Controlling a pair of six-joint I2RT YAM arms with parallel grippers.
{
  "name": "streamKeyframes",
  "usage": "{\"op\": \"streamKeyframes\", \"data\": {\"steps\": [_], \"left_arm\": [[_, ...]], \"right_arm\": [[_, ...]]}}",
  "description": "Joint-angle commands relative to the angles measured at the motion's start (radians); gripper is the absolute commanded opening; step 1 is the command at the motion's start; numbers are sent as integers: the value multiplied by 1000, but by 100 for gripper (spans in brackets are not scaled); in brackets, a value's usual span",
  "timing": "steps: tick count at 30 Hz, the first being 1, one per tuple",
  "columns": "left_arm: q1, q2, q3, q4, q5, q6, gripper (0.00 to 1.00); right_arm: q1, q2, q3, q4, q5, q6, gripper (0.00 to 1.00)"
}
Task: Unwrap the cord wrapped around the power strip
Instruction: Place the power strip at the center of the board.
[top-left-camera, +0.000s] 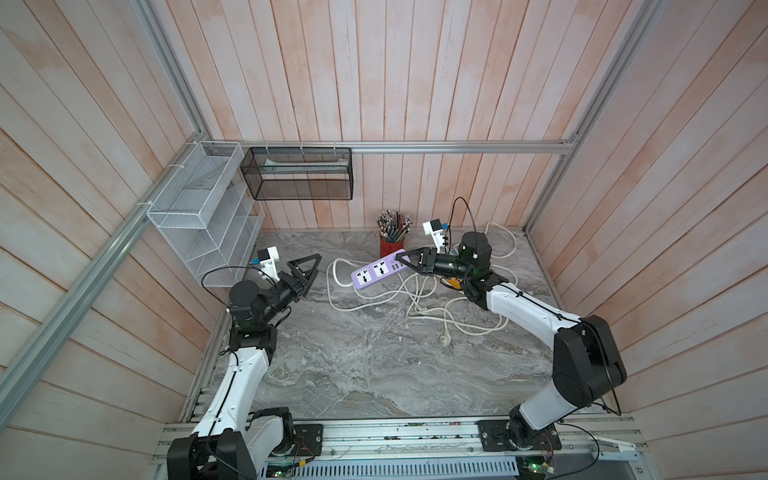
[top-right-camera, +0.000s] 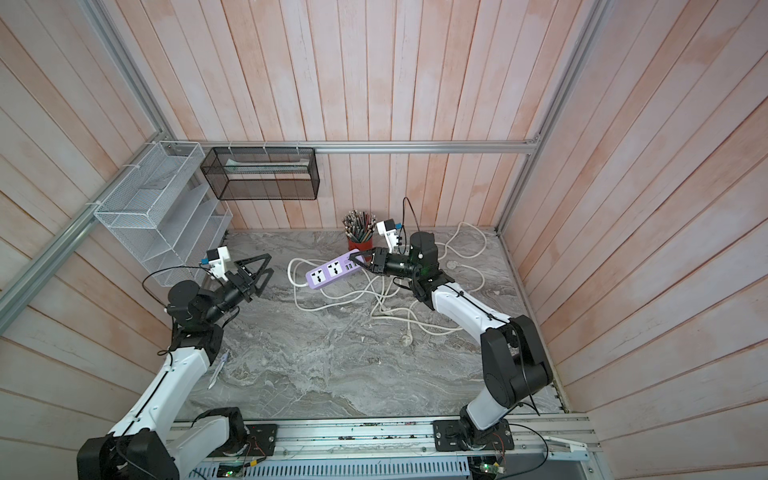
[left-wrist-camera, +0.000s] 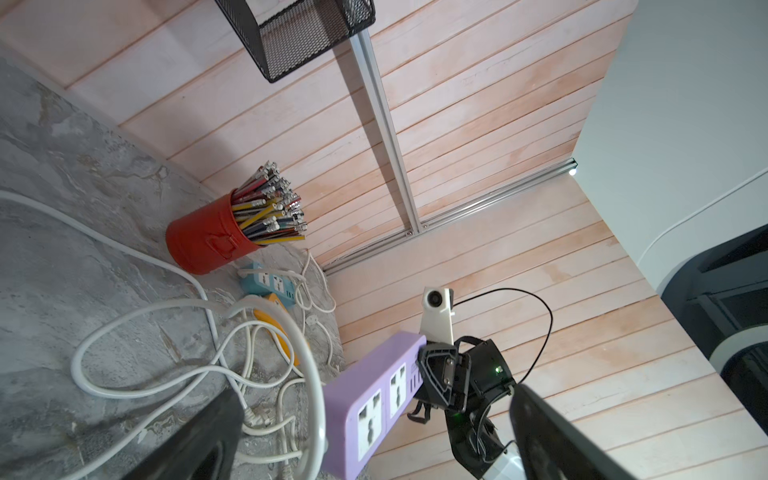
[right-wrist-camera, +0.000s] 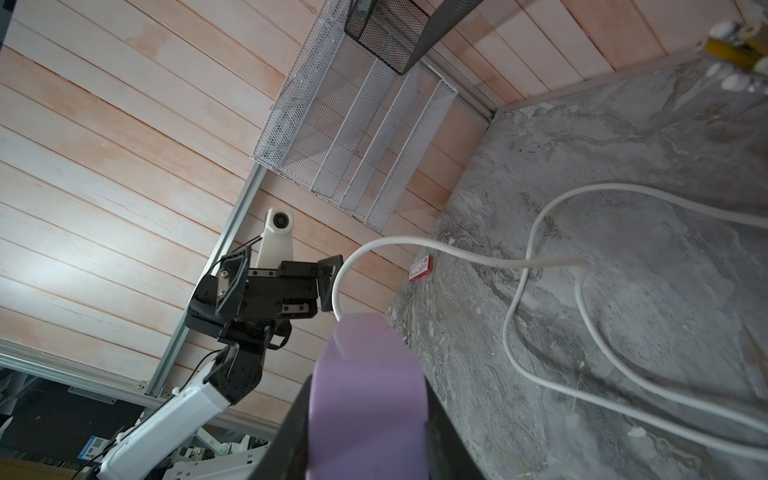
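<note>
**Purple strip held at one end, cord lying loose**

Farthest left, a white mesh rack (top-left-camera: 199, 216) hangs on the side wall, and a black mesh basket (top-left-camera: 297, 174) hangs from the back rail just beside it. Below them the left gripper (top-left-camera: 318, 264) hovers over the grey marble tabletop (top-left-camera: 353, 365). Its jaws are spread wide with nothing between them, and in both top views they sit just short of the nearest loop of cord, not touching it.

The white cord (right-wrist-camera: 415, 240) leaves the free end of the power strip (top-left-camera: 376, 271), arcs up and drops to the tabletop. There it lies in slack, overlapping loops to the left of the strip, beneath it and in front of it. No turns of cord show around the purple body in any view. A white plug (top-left-camera: 444, 339) lies flat among the front loops; which cord it ends cannot be told.

The strip sits mid-table toward the back, sockets up, angled toward the red pencil cup (top-left-camera: 390, 246) behind it and raised off the tabletop. The right gripper (top-left-camera: 409, 262) has its jaws closed partway on the end with the small ports, one on each long side.

Behind the right arm, the left wrist view shows a teal power strip (left-wrist-camera: 266, 284) with its own thin cord and a yellow object (left-wrist-camera: 276, 320), both on the tabletop.
</note>
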Motion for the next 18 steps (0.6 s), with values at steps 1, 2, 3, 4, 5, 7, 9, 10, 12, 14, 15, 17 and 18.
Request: {"op": "streamKeyframes", "data": {"steps": [1,2,3,4,5,7,9,10,12,14,15,17,18], "left_arm": [[24,-10,29,-81,-8,80,100],[27,-7,32,-80,-9,80,100],[28,-4,32,-77,-8,78,100],[29,-1,33,-70,-9,75,100],[30,2,34,-65,-9,73,100],[30,7,34,-54,-7,67,100],[30,8,34,-46,-7,66,100],[30,7,34,-42,-8,65,100],[30,4,33,-37,-8,61,100],[30,1,36,-37,-7,60,100],[32,-2,37,-39,-6,60,100],[33,-7,40,-44,-4,64,100],[35,-9,41,-50,-4,66,100]], "right_arm": [[24,-38,-86,-9,22,-32,0],[30,-45,-111,-10,29,-37,0],[40,-49,-141,-10,36,-41,0],[51,-49,-165,-15,45,-49,0],[61,-51,-184,-20,54,-56,0],[91,-36,-218,-34,79,-79,0],[122,-9,-234,-41,97,-100,1],[137,11,-238,-36,105,-106,1],[159,54,-242,-9,122,-110,1],[172,103,-243,37,122,-99,1],[179,128,-242,72,125,-89,1],[195,179,-232,110,133,-81,1],[204,210,-218,120,138,-82,1]]}}
